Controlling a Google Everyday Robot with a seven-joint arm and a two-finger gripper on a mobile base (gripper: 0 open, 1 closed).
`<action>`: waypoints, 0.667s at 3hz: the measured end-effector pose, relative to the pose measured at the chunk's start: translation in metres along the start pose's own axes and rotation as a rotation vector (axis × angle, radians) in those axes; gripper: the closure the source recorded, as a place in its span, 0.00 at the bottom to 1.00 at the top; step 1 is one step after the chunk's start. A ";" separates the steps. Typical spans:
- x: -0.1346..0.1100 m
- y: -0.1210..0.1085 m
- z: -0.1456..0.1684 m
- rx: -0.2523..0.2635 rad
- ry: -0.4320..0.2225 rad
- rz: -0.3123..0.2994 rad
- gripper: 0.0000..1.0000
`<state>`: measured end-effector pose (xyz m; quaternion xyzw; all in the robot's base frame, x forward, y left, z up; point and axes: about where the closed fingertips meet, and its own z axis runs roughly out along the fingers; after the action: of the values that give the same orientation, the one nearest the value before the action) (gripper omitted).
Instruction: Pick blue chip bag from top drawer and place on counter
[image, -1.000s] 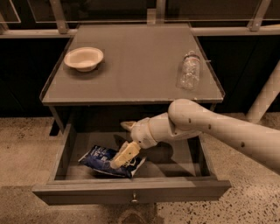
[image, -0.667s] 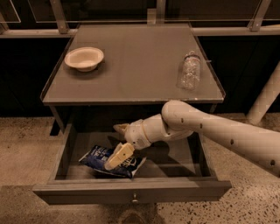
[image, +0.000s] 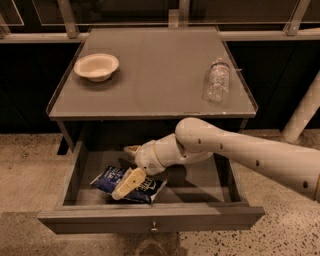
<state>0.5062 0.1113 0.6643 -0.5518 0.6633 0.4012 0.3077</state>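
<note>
This looks like a lab or office test space, with a speckled terrazzo floor (image: 25, 170), dark metal-framed glass panels (image: 120, 10) at the far side and a lone grey cabinet (image: 160, 75). The gripper (image: 129, 167), fingers spread, sits in the cabinet's top drawer (image: 150, 217).

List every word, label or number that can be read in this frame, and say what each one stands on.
On the blue chip bag in the top drawer: white lettering, too blurred to read.
On the clear bottle lying on the counter: no legible label.
On the bowl: no text.
On the end effector, open over the bag: no markings visible.
</note>
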 end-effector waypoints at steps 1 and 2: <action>0.007 0.005 0.003 0.089 0.067 -0.022 0.00; 0.019 0.004 0.010 0.113 0.122 -0.021 0.00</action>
<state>0.4983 0.1115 0.6441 -0.5639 0.6966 0.3256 0.3013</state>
